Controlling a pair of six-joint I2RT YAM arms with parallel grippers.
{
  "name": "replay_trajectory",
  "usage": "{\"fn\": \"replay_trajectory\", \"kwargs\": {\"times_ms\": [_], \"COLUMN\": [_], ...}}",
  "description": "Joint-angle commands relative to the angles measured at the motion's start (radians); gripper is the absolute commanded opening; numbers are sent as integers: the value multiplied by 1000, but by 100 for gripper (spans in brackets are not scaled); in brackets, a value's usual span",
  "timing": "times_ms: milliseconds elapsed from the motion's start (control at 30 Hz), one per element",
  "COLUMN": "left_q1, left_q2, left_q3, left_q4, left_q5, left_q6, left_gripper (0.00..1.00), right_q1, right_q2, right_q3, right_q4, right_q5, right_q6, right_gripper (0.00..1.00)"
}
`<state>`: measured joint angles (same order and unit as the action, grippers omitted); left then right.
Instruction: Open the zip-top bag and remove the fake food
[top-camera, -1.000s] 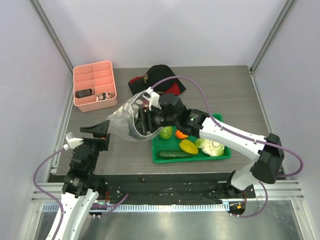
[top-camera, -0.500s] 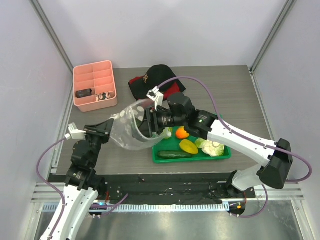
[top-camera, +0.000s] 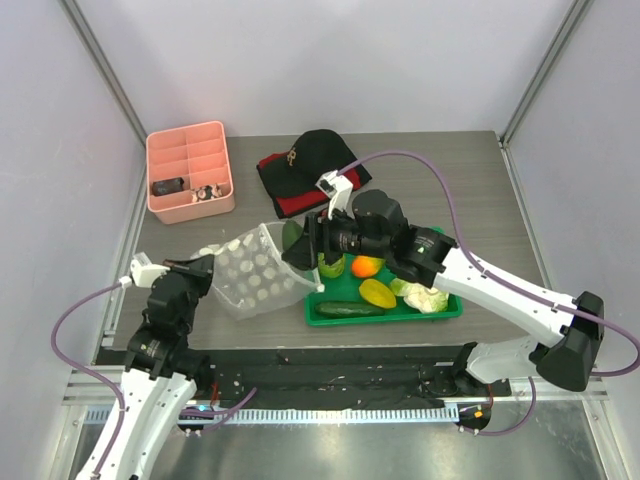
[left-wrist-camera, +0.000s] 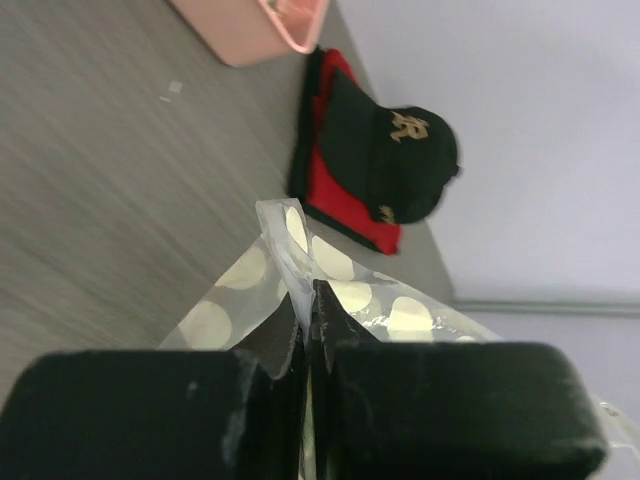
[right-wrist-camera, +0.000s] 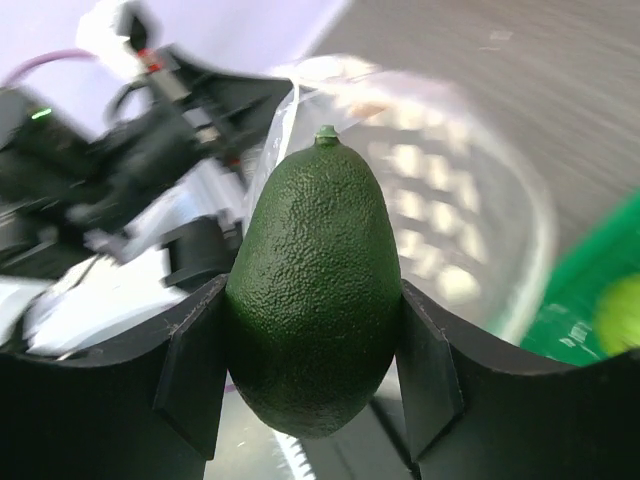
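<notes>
The zip-top bag (top-camera: 255, 272), clear with pale dots, hangs above the table with its mouth facing right. My left gripper (top-camera: 203, 268) is shut on the bag's left edge; in the left wrist view the film (left-wrist-camera: 335, 270) is pinched between the closed fingers (left-wrist-camera: 345, 330). My right gripper (top-camera: 300, 245) hangs just outside the bag's mouth, shut on a dark green avocado (right-wrist-camera: 315, 290) that also shows from above (top-camera: 291, 235). More fake food lies in the green tray (top-camera: 400, 317): a cabbage (top-camera: 331, 266), an orange piece (top-camera: 366, 266), a yellow piece (top-camera: 377, 293), a cucumber (top-camera: 350, 310) and a whitish leaf (top-camera: 427, 298).
A pink divided box (top-camera: 189, 171) stands at the back left. A black and red cap (top-camera: 312, 160) lies behind the bag and shows in the left wrist view too (left-wrist-camera: 400, 160). The right arm reaches across above the green tray.
My left gripper has closed on the bag's edge. My right gripper has drawn back to the right out of the bag's mouth with the avocado, and the bag has sunk lower.
</notes>
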<state>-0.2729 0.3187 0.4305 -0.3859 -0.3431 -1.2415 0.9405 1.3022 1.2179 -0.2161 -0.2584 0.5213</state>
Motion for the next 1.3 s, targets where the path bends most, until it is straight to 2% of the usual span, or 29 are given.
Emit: {"fn": "replay_trajectory", "kwargs": {"times_ms": [0, 167, 333, 400, 433, 500, 533, 633, 733, 767, 867, 900, 967, 1000, 1100, 1133, 1233, 1267], "left_q1": [0, 0, 1, 3, 3, 3, 3, 3, 3, 0, 1, -2, -20, -38, -181, -256, -382, -466], "left_q2": [13, 92, 183, 238, 256, 317, 335, 406, 448, 445, 395, 381, 359, 368, 410, 419, 439, 442], "left_q3": [60, 96, 117, 167, 191, 261, 283, 368, 482, 503, 524, 507, 479, 467, 476, 476, 491, 499], "left_q4": [-154, -258, -245, -255, -264, -332, -349, -404, -496, -492, -415, -388, -306, -303, -327, -327, -286, -269], "left_q5": [-238, -379, -459, -479, -485, -479, -447, -383, -301, -212, -33, 110, 208, 231, 153, 110, 29, 18], "left_q6": [69, 54, 103, 138, 155, 175, 189, 279, 355, 384, 451, 441, 419, 416, 438, 430, 416, 418], "left_gripper": [1, 0, 1, 13, 39, 64, 83, 95, 97, 97, 100, 100, 100, 100, 100, 100, 100, 100], "right_q1": [-6, -11, -11, -11, -12, -12, -11, -12, -14, -12, -25, -29, -32, -34, -32, -34, -34, -32], "right_q2": [-27, 11, 43, 48, 52, 74, 83, 117, 147, 152, 177, 181, 186, 184, 145, 132, 63, 33], "right_q3": [39, -27, -128, -161, -169, -185, -192, -215, -224, -227, -235, -236, -236, -239, -257, -264, -271, -271], "right_q4": [-190, -265, -304, -301, -298, -292, -289, -250, -227, -223, -212, -212, -212, -212, -215, -216, -241, -258], "right_q5": [308, 323, 353, 364, 373, 392, 399, 394, 400, 425, 458, 462, 475, 488, 522, 527, 545, 545], "right_q6": [-35, 19, 28, 13, 5, -21, -24, -33, -41, -46, -72, -76, -81, -81, -76, -78, -61, -46], "right_gripper": [1, 1, 1, 2, 2, 6, 8, 17, 22, 24, 38, 51, 66, 80, 100, 100, 100, 100]}}
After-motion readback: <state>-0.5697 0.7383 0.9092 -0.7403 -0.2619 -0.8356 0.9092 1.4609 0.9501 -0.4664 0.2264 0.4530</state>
